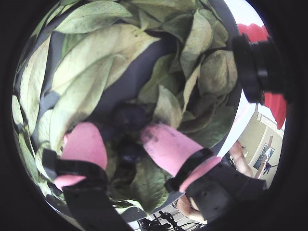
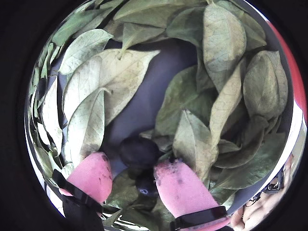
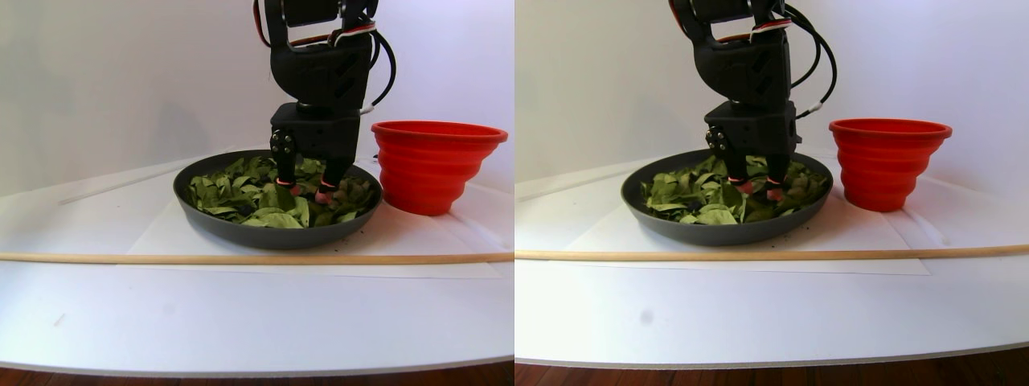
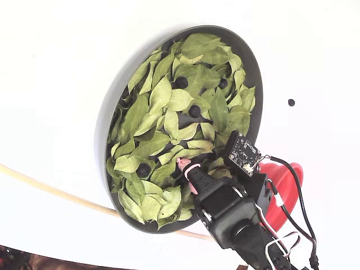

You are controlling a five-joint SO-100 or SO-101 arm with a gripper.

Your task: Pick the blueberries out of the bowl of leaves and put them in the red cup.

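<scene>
The dark grey bowl (image 4: 104,130) is full of green leaves (image 4: 151,112). Several blueberries (image 4: 194,111) lie exposed among them. My gripper (image 2: 132,163) is down in the bowl near the side by the red cup (image 3: 434,165). It is open, and its pink fingertips (image 1: 166,144) rest in the leaves. In both wrist views one small blueberry (image 2: 145,184) sits between the fingers, and a larger one (image 2: 138,150) lies just beyond it. In the stereo pair view the gripper (image 3: 305,191) stands upright in the bowl (image 3: 277,235), left of the cup. The cup's inside is partly hidden.
A thin wooden stick (image 3: 241,258) lies across the white table in front of the bowl, on the edge of a white sheet (image 3: 161,237). A tiny black dot (image 4: 291,102) marks the table beyond the bowl. The cup (image 4: 284,188) stands close beside the arm.
</scene>
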